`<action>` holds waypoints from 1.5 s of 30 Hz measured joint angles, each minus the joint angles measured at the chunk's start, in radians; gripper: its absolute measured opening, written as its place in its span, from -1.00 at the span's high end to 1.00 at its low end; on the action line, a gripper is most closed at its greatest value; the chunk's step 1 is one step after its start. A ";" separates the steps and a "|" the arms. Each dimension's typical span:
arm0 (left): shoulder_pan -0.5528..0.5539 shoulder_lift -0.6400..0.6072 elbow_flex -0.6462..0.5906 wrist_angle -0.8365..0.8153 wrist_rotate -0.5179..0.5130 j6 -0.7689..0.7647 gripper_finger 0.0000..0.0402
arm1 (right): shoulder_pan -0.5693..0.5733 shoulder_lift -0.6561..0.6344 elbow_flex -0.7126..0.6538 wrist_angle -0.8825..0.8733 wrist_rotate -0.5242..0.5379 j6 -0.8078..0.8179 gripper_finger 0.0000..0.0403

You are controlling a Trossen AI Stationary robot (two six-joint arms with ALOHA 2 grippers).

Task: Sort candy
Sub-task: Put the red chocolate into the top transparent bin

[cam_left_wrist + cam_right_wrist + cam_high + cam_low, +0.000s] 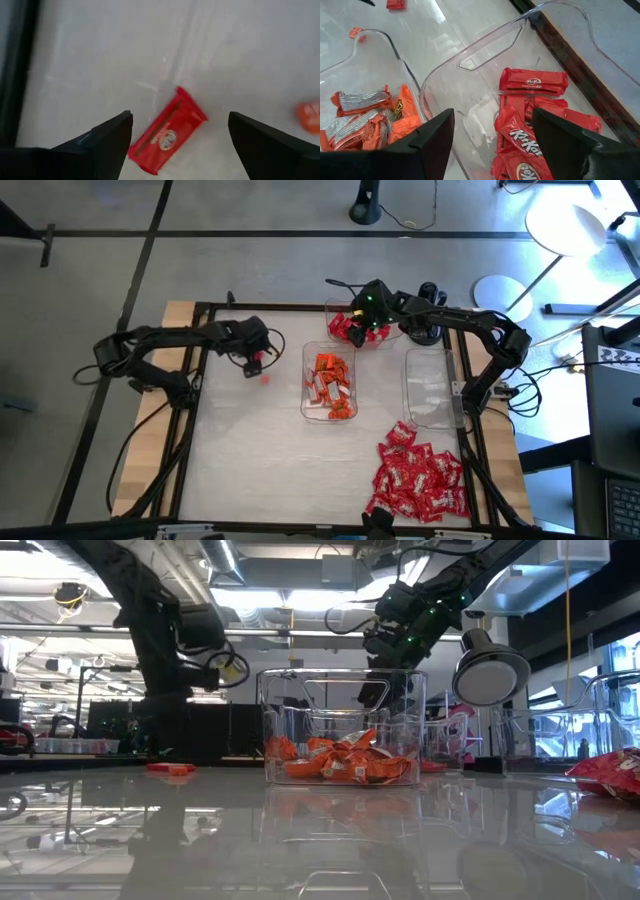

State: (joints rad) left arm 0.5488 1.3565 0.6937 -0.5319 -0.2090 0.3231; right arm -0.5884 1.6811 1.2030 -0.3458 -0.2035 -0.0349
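On your left, the left gripper (256, 360) hangs over the bare table (250, 460), its fingers (107, 145) spread wide apart with nothing between them. Just under it a red candy bar (167, 131) lies flat on the table, and a small orange candy (266, 378) lies just beside. In the middle, a clear tray (329, 388) holds the orange candies (345, 762). Behind it, a second tray (485, 55) holds red bars (532, 120); the right gripper (372, 320) hovers above this one, jaws apart and empty. Further right stands an empty-looking clear tray (432, 388), and near the front edge you see a big pile of red candy (420, 478) on the table.
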 joint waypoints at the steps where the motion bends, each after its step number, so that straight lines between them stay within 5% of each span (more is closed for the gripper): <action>1: 0.000 0.011 0.000 -0.007 0.007 0.024 -0.57 | 0.000 0.000 0.000 0.000 0.000 0.000 -0.31; 14: 0.070 0.111 0.000 0.021 0.052 0.183 -0.55 | 0.012 0.000 0.000 -0.001 -0.014 -0.028 -0.31; 25: 0.245 0.149 -0.036 0.054 0.253 0.141 -0.54 | 0.081 0.000 0.000 0.011 -0.018 -0.079 -0.31; 31: 0.237 0.189 -0.031 0.046 0.265 0.126 -0.53 | 0.087 0.000 0.000 0.008 -0.018 -0.082 -0.31; 45: 0.138 0.115 -0.036 0.042 0.211 0.046 0.23 | 0.087 0.000 0.000 0.006 -0.015 -0.090 -0.31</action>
State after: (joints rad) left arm 0.6869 1.4716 0.6573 -0.4899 0.0020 0.3688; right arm -0.5018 1.6814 1.2026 -0.3397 -0.2188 -0.1248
